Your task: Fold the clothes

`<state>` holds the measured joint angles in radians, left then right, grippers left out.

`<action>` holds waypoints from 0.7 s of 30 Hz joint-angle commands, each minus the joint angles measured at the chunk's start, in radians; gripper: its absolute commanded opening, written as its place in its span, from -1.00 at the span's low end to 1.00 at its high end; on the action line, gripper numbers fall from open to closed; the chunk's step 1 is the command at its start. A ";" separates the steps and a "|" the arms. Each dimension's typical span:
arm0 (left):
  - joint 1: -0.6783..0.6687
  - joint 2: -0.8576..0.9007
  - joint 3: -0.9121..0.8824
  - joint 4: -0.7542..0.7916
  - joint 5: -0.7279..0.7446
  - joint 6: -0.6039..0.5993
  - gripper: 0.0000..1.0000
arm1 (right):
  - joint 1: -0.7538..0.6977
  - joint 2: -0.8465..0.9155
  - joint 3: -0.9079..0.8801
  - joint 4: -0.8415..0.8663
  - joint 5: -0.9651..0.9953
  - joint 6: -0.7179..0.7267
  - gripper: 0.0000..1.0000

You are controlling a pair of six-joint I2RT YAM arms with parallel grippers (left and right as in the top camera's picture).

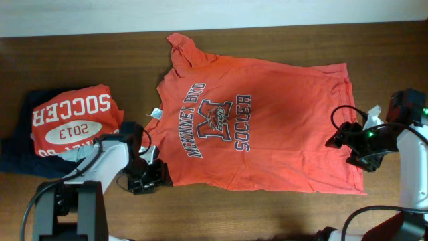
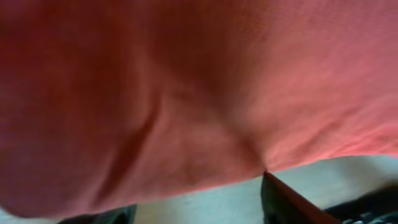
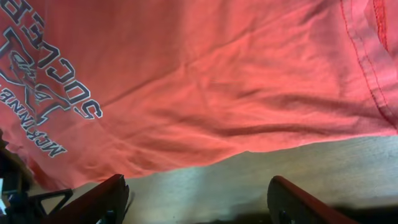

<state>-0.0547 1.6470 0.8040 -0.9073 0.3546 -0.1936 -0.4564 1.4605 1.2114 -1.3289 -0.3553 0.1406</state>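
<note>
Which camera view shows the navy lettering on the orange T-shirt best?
The overhead view: the whole lettering on the T-shirt is readable there. Right wrist shows only part; left wrist shows plain fabric only.

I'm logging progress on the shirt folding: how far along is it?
Done: the orange-red short-sleeved T-shirt with navy lettering lies spread flat, print up, on the brown wooden table; no fold shows yet. In hand: the left gripper sits at the shirt's collar-end near corner and the right gripper at its hem edge, both open, neither pinching cloth. Left: every fold.
</note>
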 commanded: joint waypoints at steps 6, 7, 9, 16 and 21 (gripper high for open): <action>0.003 -0.005 -0.030 0.151 0.040 -0.019 -0.99 | 0.005 -0.008 -0.003 0.014 0.013 -0.013 0.54; 0.003 -0.005 -0.023 0.134 0.064 -0.019 -0.99 | 0.005 -0.008 -0.003 0.014 0.013 -0.013 0.54; 0.003 -0.007 0.000 0.088 0.111 -0.019 -0.99 | 0.004 -0.008 -0.003 0.017 0.013 -0.013 0.54; 0.005 -0.126 0.240 0.037 0.157 -0.020 -0.99 | 0.005 -0.008 -0.003 0.037 0.013 -0.013 0.54; 0.002 -0.121 0.313 0.233 0.029 -0.099 -0.99 | 0.005 -0.008 -0.003 0.053 0.013 -0.013 0.55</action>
<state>-0.0540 1.5379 1.1000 -0.7368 0.4667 -0.2386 -0.4564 1.4605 1.2095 -1.2804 -0.3553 0.1307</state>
